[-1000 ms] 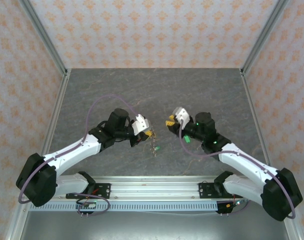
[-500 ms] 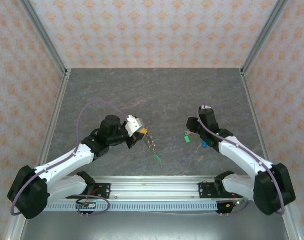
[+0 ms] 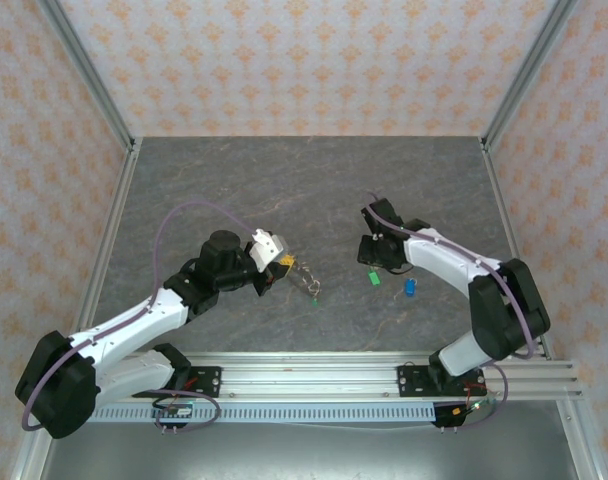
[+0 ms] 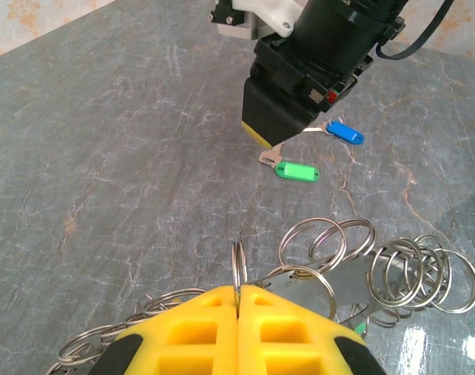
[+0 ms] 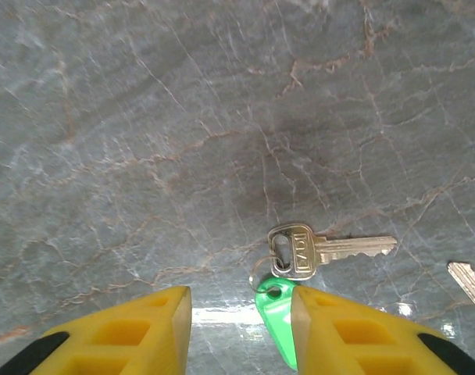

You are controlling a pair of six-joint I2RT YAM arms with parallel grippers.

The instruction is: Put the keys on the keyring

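My left gripper (image 3: 277, 267) (image 4: 239, 291) is shut on the keyring (image 3: 302, 274) (image 4: 239, 264), pinching one thin wire loop; several more metal loops fan out to its right above the table. A small green piece (image 3: 312, 297) hangs under them. A key with a green tag (image 3: 375, 279) (image 4: 298, 171) (image 5: 300, 250) and a key with a blue tag (image 3: 410, 287) (image 4: 344, 133) lie flat on the table. My right gripper (image 3: 369, 253) (image 5: 239, 312) stands open low over the green-tagged key, the tag on the table below its right finger.
The grey stone-patterned table (image 3: 284, 180) is walled by patterned panels at the back and sides. The tip of another key (image 5: 470, 283) lies at the right edge of the right wrist view. The arms' bases and rail run along the near edge.
The right arm has swung round and its gripper has come down over the green-tagged key. The left gripper drew back slightly left, still holding the keyring, whose hanging end swung.
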